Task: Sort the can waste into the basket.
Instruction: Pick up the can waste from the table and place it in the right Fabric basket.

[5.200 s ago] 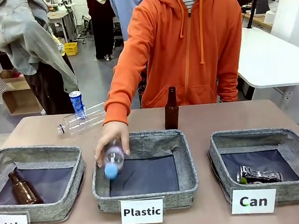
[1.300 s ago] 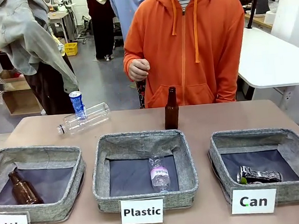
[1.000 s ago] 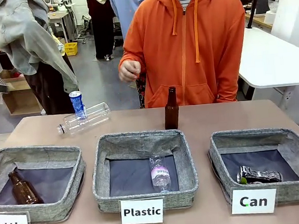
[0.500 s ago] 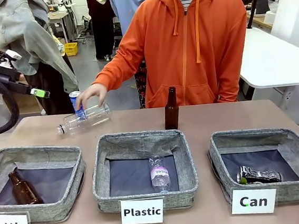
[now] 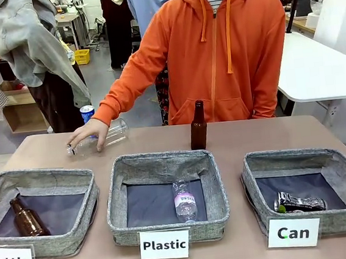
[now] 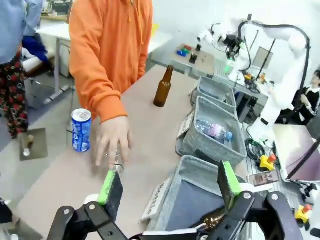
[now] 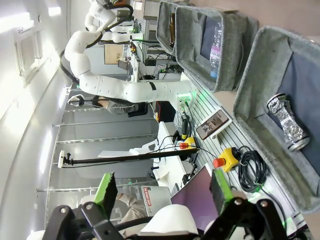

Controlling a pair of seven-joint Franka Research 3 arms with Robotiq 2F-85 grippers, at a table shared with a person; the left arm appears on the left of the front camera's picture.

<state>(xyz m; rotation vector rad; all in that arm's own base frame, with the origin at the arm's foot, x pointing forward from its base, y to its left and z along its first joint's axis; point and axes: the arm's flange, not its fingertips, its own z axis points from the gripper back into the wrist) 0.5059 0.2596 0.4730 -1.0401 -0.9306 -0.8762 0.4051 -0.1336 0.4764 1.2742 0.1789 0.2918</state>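
The blue can [image 5: 87, 112] stands upright at about 10 o'clock on the table [image 5: 253, 131], near the far edge. Its white lettering is too small to read. The person's hand [image 5: 91, 134] lies palm down on a clear plastic bottle [image 5: 116, 132] that rests on its side directly in front of the can, so hand and bottle hide the can's lower part in the front view. From the left wrist camera the can sits just beside that hand, at its 9 o'clock.

The dark can [image 5: 299, 202] lies on its side inside the basket [image 5: 252, 183], against the near wall; the basket is at 4 o'clock on the table, and its white sign [image 5: 293, 232] reads "Can".

At 6 o'clock is a like grey bin [image 5: 164, 161] signed "Plastic", holding a clear bottle [image 5: 184, 200] with a pinkish label (its print is not legible). At 8 o'clock is a third bin [image 5: 39, 176] signed "Bottle", with a brown glass bottle [image 5: 27, 219] lying in it. Another brown bottle [image 5: 198, 127] stands upright at 12 o'clock, just behind the middle bin.

The robot's left hand [image 6: 169, 180] is spread wide with nothing between its green pads, above the table's left end. The robot's right hand [image 7: 163, 186] is likewise spread and empty, off beyond the basket.
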